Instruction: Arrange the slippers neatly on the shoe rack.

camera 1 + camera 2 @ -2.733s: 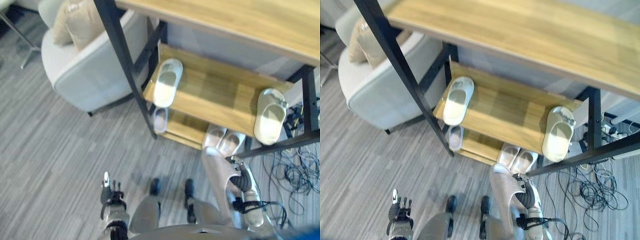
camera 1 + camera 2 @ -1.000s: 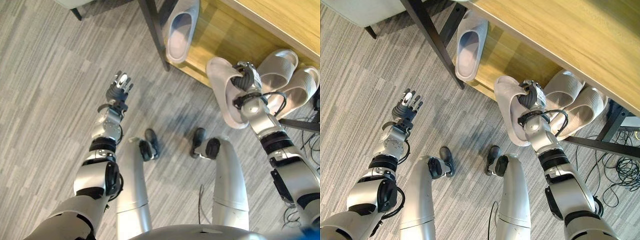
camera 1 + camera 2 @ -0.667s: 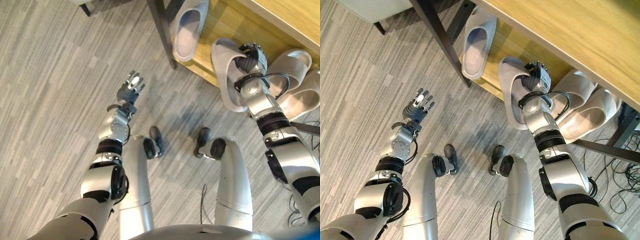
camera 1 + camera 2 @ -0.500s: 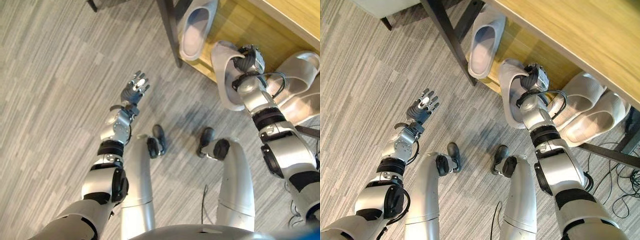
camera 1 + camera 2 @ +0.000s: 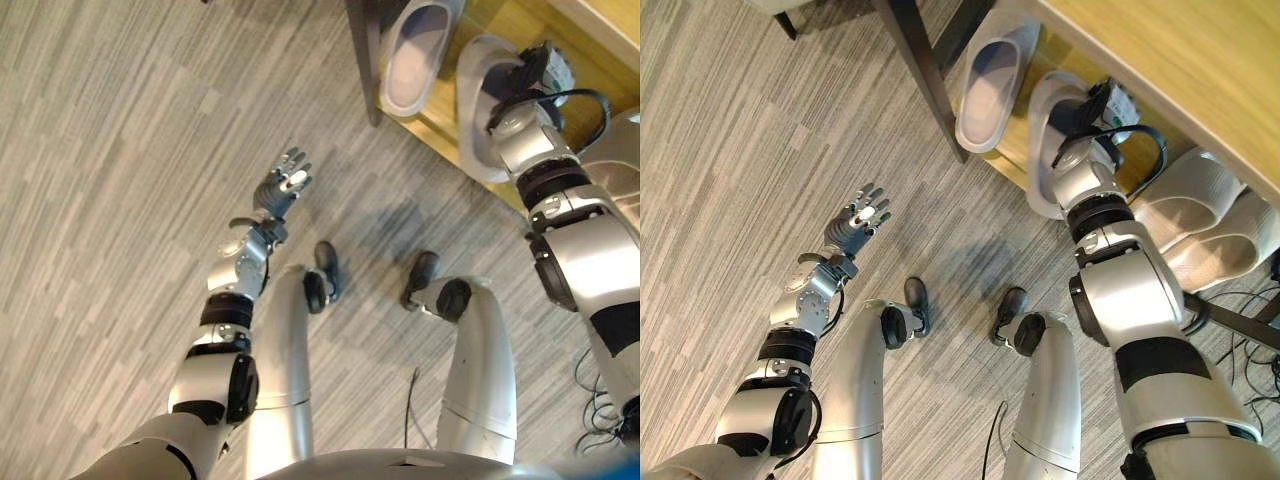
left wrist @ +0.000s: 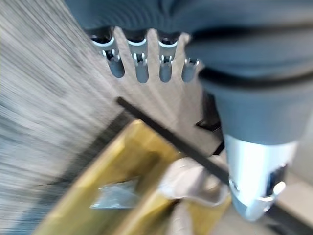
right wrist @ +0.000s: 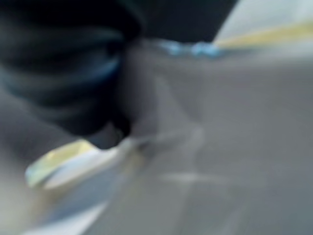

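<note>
My right hand is shut on a pale grey slipper and holds it, toe first, at the front of the rack's bottom shelf. Its heel hangs over the floor. Just left of it a matching slipper lies on that shelf by the black post. In the right wrist view the held slipper shows very close as a grey surface. My left hand hovers open over the floor, away from the rack, its fingers straight.
A pair of beige slippers lies side by side to the right of my right arm. The wooden upper shelf overhangs the bottom shelf. Grey striped carpet spreads to the left.
The camera has shifted. My right hand has carried the slipper forward to the bottom shelf, beside the slipper lying there. The left hand stays open over the floor.
</note>
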Available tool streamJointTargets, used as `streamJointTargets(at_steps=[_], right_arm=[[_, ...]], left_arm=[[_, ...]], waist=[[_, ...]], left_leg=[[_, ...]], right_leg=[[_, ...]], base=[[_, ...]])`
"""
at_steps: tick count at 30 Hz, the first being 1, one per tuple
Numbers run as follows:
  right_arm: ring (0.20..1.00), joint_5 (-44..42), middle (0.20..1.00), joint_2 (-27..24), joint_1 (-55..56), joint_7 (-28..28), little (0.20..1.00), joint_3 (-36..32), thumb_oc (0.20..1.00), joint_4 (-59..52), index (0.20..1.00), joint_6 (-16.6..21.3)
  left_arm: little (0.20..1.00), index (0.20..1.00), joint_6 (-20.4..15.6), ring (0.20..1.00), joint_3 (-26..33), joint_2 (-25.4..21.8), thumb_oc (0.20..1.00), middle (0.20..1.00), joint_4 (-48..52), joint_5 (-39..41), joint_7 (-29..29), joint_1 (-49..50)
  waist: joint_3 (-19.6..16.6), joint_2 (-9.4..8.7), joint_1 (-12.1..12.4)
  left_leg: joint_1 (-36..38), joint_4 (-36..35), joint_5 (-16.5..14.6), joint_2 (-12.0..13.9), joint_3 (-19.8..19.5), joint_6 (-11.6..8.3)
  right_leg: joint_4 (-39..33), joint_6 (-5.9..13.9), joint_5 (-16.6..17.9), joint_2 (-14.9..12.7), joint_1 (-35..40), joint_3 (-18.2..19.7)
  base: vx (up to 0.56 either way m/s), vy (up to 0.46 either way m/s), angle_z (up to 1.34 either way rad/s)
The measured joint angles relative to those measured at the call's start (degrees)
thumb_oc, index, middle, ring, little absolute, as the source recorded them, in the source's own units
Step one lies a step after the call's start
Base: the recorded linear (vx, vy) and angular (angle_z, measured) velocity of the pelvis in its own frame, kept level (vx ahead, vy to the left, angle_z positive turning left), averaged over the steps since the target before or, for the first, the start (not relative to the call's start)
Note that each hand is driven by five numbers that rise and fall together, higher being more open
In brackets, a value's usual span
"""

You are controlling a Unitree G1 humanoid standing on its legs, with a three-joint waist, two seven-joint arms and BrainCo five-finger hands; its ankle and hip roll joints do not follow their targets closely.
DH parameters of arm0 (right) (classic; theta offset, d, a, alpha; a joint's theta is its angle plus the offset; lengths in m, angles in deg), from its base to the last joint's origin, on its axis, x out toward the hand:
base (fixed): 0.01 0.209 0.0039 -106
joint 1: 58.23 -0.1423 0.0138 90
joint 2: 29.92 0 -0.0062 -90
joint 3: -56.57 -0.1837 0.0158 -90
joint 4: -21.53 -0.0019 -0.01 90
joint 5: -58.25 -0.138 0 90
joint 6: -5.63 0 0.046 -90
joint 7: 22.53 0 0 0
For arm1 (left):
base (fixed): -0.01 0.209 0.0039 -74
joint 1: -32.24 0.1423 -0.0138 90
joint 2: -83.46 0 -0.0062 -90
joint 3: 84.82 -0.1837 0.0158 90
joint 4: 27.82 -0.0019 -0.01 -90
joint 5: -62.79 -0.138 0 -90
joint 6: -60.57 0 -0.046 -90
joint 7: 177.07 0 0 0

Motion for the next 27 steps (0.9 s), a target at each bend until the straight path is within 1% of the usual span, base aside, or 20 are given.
streamJointTargets(at_steps=[2, 4, 7, 9, 12, 13, 14, 15, 16, 20, 22, 27], right_arm=[[0.200, -1.97, 0.200, 0.04, -2.86, -2.17, 0.200, 1.00, 0.200, 3.78, 0.200, -0.01], [0.200, -2.68, 0.200, -0.03, -5.04, -3.62, 0.200, 2.64, 0.200, 5.87, 0.200, -0.02], [0.200, -5.17, 0.200, -0.42, -7.45, -5.35, 0.200, 2.48, 0.200, 8.99, 0.200, 0.77], [0.200, -8.58, 0.200, -0.81, -8.90, -7.03, 0.200, 1.44, 0.200, 12.38, 0.200, 1.34], [0.200, -12.27, 0.200, -1.28, -9.76, -8.54, 0.200, -0.71, 0.200, 14.03, 0.200, 2.72], [0.291, -13.31, 0.291, -1.34, -9.98, -8.70, 0.291, -0.99, 0.291, 14.84, 0.291, 3.30], [0.404, -15.16, 0.404, -1.33, -10.04, -8.93, 0.404, -1.08, 0.404, 15.38, 0.404, 4.02], [0.482, -16.57, 0.482, -1.32, -10.06, -9.70, 0.482, -1.20, 0.482, 15.56, 0.482, 4.59], [1.000, -17.31, 1.000, -1.32, -10.07, -10.10, 1.000, -1.66, 1.000, 15.53, 1.000, 5.06], [1.000, -20.29, 1.000, -1.37, -11.00, -9.79, 1.000, -3.22, 1.000, 16.10, 1.000, 5.59], [1.000, -21.32, 1.000, -1.22, -11.78, -8.38, 1.000, -3.63, 1.000, 17.59, 1.000, 5.34], [1.000, -25.75, 1.000, -1.03, -11.91, -8.06, 1.000, -9.92, 1.000, 17.38, 1.000, 4.20]], left_arm=[[1.000, 1.000, -1.32, 1.000, -1.86, 0.19, 1.000, 1.000, 1.10, -0.81, 0.30, 0.92], [1.000, 1.000, -2.65, 1.000, -1.93, 0.95, 1.000, 1.000, 2.28, -1.32, 0.47, 1.13], [1.000, 1.000, -3.33, 1.000, -3.73, 1.03, 1.000, 1.000, 4.89, -2.79, 2.47, 1.57], [1.000, 1.000, -4.37, 1.000, -4.93, 1.40, 1.000, 1.000, 6.74, -2.80, 2.55, 1.41], [1.000, 1.000, -4.92, 1.000, -5.75, 1.46, 1.000, 1.000, 8.00, -2.79, 2.54, 1.31], [1.000, 1.000, -4.92, 1.000, -5.75, 1.53, 1.000, 1.000, 8.03, -2.79, 2.54, 1.35], [1.000, 1.000, -4.95, 1.000, -6.01, 1.38, 1.000, 1.000, 8.22, -2.81, 2.54, 1.67], [1.000, 1.000, -5.05, 1.000, -6.36, 1.13, 1.000, 1.000, 8.54, -2.86, 2.48, 2.19], [1.000, 1.000, -5.09, 1.000, -6.33, 1.14, 1.000, 1.000, 8.54, -2.93, 2.48, 2.65], [1.000, 1.000, -5.15, 1.000, -8.22, -0.07, 1.000, 1.000, 8.54, -4.69, 2.37, 3.67], [1.000, 1.000, -5.22, 1.000, -8.31, -0.06, 1.000, 1.000, 8.53, -4.82, 2.25, 4.06], [1.000, 1.000, -5.34, 1.000, -8.36, -0.02, 1.000, 1.000, 8.60, -6.26, 2.64, 6.31]], waist=[[0.08, -0.01, 0.23], [0.11, -0.03, 0.16], [0.12, -0.04, 0.19], [0.13, -0.05, 0.66], [0.13, -0.06, 1.46], [0.12, -0.06, 1.69], [0.13, -0.06, 1.93], [0.13, -0.07, 2.01], [0.13, -0.07, 1.95], [0.13, -0.07, 1.80], [0.14, -0.08, 1.81], [0.15, -0.10, 1.68]], left_leg=[[0.03, -0.80, 0.36, -0.42, 0.03, 0.03], [0.10, -0.97, 0.41, -0.57, 0.08, 0.02], [0.25, -1.74, 0.66, -1.17, 0.20, 0.08], [0.36, -2.81, 1.21, -1.77, 0.26, 0.23], [0.50, -5.02, 2.41, -2.34, 0.27, 0.22], [0.64, -6.14, 2.97, -2.56, 0.27, 0.09], [0.70, -6.97, 3.44, -2.77, 0.27, 0.09], [0.70, -7.35, 3.64, -2.89, 0.24, 0.03], [0.71, -7.79, 3.79, -3.04, 0.24, 0.01], [0.71, -7.88, 3.79, -3.20, 0.15, 0.02], [0.72, -7.72, 3.79, -3.27, 0.18, 0.02], [0.84, -8.81, 4.23, -3.56, 0.40, 0.28]], right_leg=[[-0.45, 0.13, 0.07, -0.32, -0.01, -0.06], [-0.47, 0.14, 0.07, -0.57, -0.01, -0.13], [-0.66, 0.15, 0.08, -1.10, 0.00, -0.14], [-1.12, 0.17, 0.08, -1.59, 0.00, -0.24], [-2.77, 0.63, 0.48, -1.73, 0.11, -0.49], [-3.58, 0.61, 0.87, -1.74, 0.14, -0.65], [-4.18, 0.59, 1.09, -1.84, 0.18, -0.83], [-4.52, 0.63, 1.23, -1.87, 0.18, -0.95], [-4.74, 0.70, 1.31, -1.90, 0.18, -0.96], [-4.88, 0.73, 1.33, -2.03, 0.33, -1.07], [-4.85, 0.76, 1.35, -2.16, 0.32, -1.06], [-5.74, 1.13, 1.81, -2.20, 0.31, -0.97]], base=[[0.03, 0.028, 0.07], [0.03, 0.030, 0.05], [-0.01, -0.012, 0.07], [-0.02, -0.019, 0.12], [-0.03, 0.002, 0.08], [-0.01, 0.010, 0.08], [0.01, 0.008, 0.07], [0.02, -0.004, 0.06], [0.00, 0.000, 0.00], [0.00, 0.008, 0.00], [0.00, 0.034, 0.01], [-0.03, 0.026, 0.00]])
